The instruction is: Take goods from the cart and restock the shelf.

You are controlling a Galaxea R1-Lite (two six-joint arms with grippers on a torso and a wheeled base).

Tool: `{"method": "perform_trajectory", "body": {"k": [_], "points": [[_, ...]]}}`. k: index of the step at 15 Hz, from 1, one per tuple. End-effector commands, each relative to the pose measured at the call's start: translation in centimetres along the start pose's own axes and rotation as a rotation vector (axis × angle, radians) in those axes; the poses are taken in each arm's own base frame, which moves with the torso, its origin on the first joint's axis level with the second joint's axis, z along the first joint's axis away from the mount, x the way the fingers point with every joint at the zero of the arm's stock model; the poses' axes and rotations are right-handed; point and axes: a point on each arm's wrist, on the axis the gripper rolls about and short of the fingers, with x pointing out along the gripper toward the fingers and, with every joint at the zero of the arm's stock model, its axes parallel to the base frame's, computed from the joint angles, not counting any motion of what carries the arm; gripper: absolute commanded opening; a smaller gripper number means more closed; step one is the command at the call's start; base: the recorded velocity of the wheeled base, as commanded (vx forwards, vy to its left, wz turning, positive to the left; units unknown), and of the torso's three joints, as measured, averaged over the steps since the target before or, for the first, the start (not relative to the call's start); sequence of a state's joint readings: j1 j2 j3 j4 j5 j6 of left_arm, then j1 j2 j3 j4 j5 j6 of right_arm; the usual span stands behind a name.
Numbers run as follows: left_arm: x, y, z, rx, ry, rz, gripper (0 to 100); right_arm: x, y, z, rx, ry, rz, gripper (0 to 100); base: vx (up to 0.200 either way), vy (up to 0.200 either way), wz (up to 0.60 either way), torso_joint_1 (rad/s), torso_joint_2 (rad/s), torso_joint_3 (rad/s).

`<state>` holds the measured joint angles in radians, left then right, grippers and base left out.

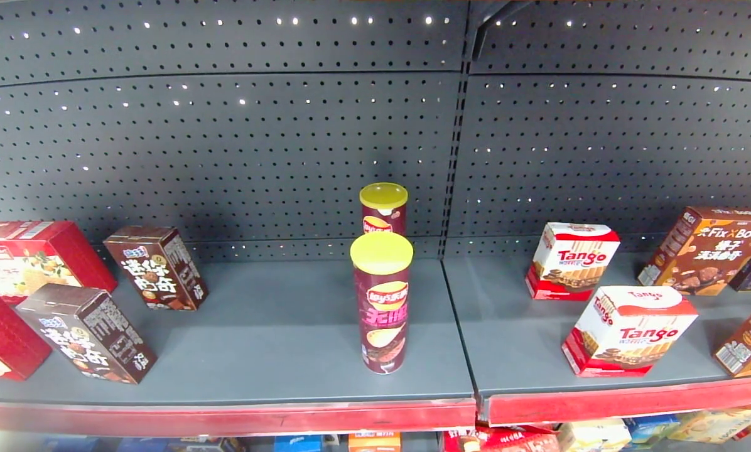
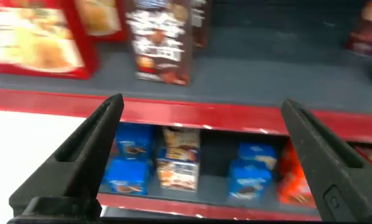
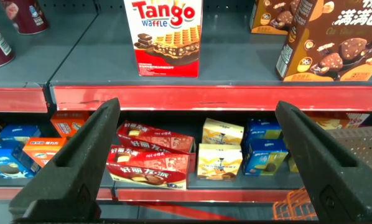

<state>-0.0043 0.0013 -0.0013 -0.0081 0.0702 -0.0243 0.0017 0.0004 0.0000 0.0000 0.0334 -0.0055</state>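
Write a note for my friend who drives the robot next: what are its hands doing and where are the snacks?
Left hand: open, empty, in front of the shelf.
Right hand: open, empty, also in front of it.
On it: two chip cans stand mid-shelf, one behind the other; brown boxes to their left, wafer boxes to their right.
Done: some goods stocked.
Left: wide gaps to fill, so probably fetch more from the cart.

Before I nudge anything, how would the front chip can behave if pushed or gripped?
The front chip can is tall, narrow and upright, so a high push would likely tip it, perhaps into the rear can. Once down, its round body would probably roll. Its smooth wall may be slippery.
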Motion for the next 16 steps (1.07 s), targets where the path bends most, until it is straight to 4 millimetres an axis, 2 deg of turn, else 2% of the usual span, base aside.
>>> {"method": "perform_trajectory", "body": {"k": [1,16], "points": [[-0.02,-0.11,-0.11,0.051,0.010,-0.048,100,0.00,0.00,0.00,-0.001,0.000,0.000,100,0.000,0.000,0.00,0.000,0.00,0.000],[-0.02,-0.17,-0.11,0.040,0.010,-0.080,100,0.00,0.00,0.00,-0.001,0.000,0.000,100,0.000,0.000,0.00,0.000,0.00,0.000]]}}
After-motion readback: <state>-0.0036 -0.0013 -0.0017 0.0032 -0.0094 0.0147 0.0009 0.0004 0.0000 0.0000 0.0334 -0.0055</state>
